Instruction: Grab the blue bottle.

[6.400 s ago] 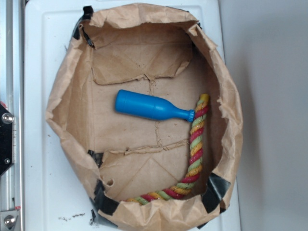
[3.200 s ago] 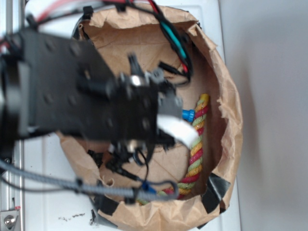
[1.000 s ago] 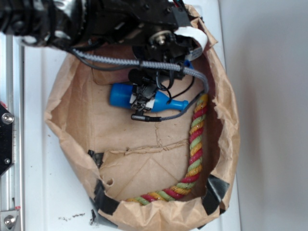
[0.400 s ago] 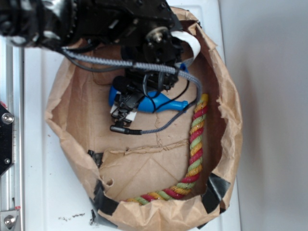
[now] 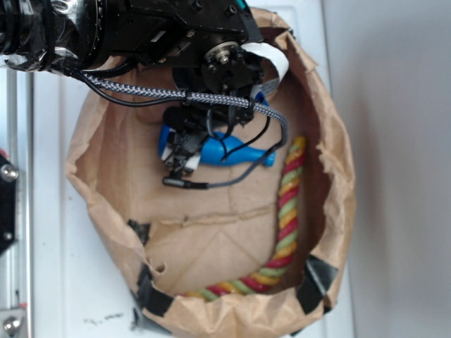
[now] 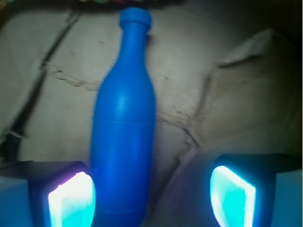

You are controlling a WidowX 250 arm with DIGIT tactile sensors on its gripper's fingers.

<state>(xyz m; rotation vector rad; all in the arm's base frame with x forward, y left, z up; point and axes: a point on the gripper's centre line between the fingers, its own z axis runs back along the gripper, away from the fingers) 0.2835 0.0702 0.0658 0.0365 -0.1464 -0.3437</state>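
One blue bottle [image 6: 124, 137] is seen lying on its side on the floor of one brown paper bag [image 5: 99, 183], cap toward one red-yellow-green rope [image 5: 287, 211] along the bag's wall. One gripper [image 6: 151, 194] is lowered over the bottle's base end. Its jaws are spread wide and nothing is held; the bottle lies between them, just beside one finger [image 6: 71, 198], well apart from the other.

Bare paper floor below the blue bottle [image 5: 236, 151]; twisted rope [image 5: 287, 204] and bag wall [image 5: 338, 190] crowding its cap side.
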